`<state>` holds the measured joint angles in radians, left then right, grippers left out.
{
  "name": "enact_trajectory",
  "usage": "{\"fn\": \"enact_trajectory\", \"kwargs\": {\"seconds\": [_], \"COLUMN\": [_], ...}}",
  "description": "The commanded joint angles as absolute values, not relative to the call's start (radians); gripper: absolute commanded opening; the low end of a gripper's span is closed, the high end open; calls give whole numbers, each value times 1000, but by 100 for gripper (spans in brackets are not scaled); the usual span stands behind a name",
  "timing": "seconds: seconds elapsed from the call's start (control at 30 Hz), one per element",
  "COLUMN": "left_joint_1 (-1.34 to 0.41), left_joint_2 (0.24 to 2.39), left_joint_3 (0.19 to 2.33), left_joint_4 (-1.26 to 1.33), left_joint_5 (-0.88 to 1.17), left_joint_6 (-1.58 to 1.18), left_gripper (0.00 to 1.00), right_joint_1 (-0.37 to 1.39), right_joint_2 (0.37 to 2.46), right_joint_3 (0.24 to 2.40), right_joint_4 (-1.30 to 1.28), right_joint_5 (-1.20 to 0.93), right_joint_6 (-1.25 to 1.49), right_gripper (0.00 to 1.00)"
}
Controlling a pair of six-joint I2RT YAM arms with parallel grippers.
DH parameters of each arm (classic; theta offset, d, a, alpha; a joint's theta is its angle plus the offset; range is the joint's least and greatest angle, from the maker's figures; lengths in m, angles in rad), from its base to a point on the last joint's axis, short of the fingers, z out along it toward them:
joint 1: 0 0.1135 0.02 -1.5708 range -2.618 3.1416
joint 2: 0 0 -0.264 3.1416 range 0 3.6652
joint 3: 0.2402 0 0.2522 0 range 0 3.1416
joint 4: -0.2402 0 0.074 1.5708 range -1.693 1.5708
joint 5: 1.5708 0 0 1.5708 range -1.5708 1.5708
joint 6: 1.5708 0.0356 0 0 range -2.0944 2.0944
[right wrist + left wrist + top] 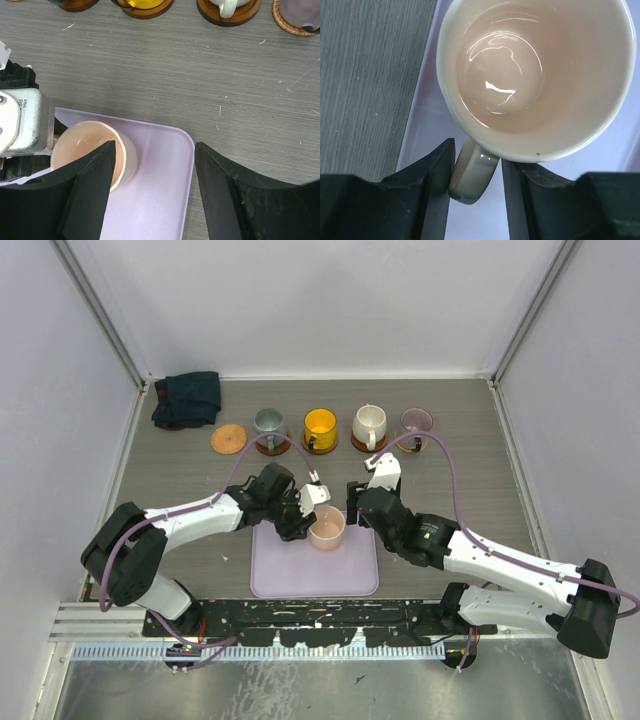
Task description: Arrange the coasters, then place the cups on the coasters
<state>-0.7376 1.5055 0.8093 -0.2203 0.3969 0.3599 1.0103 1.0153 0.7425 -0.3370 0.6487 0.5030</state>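
The pale pink cup (327, 529) stood upright on the lilac tray (300, 575), at the near middle of the bench (180, 480), not yet on a coaster. Its handle (472, 172) pointed away from the cup toward the left hand (303, 525), so the handle lay directly between that hand's two fingers (437, 170), one on each side. The fingers were drawn in narrow around the handle. One seemed to touch it and the other showed a thin gap, so I cannot tell if the grip was firm.

The right hand (354, 512) hovered just beside the cup on the other side, over the tray's right part, with its fingers wide apart and nothing between them.

At the back of the bench the grey-green cup (269, 422), the yellow cup (320, 425), the white cup (369, 423) and the purple cup (415, 421) each sat on a coaster. One cork coaster (228, 439) was free, at the left end of this row.

That coaster lay to the back and left of the pink cup, on the left arm's side. I think the left arm was therefore the better one to carry the cup there, by its handle.
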Motion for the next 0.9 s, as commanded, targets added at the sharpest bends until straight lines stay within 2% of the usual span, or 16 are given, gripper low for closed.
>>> {"fn": "enact_trajectory", "kwargs": {"seconds": [0.0, 0.17, 0.5, 0.7, 0.87], "left_joint_1": [-738, -738, -741, -741, -741], "left_joint_2": [1491, 1511, 1494, 1517, 1543], "left_joint_3": [831, 838, 842, 868, 884], "left_joint_4": [-182, -180, -166, -179, -175], "left_joint_5": [431, 449, 408, 412, 435], "left_joint_6": [369, 346, 327, 329, 323], "left_gripper": [43, 48, 50, 47, 40], "right_joint_1": [1007, 1007, 1007, 1006, 1007], "right_joint_2": [1014, 1010, 1015, 1019, 1019], "right_joint_3": [776, 775, 772, 774, 769], "right_joint_4": [-302, -302, -298, -296, -296], "right_joint_5": [671, 673, 673, 673, 673], "right_joint_6": [506, 504, 506, 506, 506], "right_gripper": [69, 69, 69, 69, 69]}}
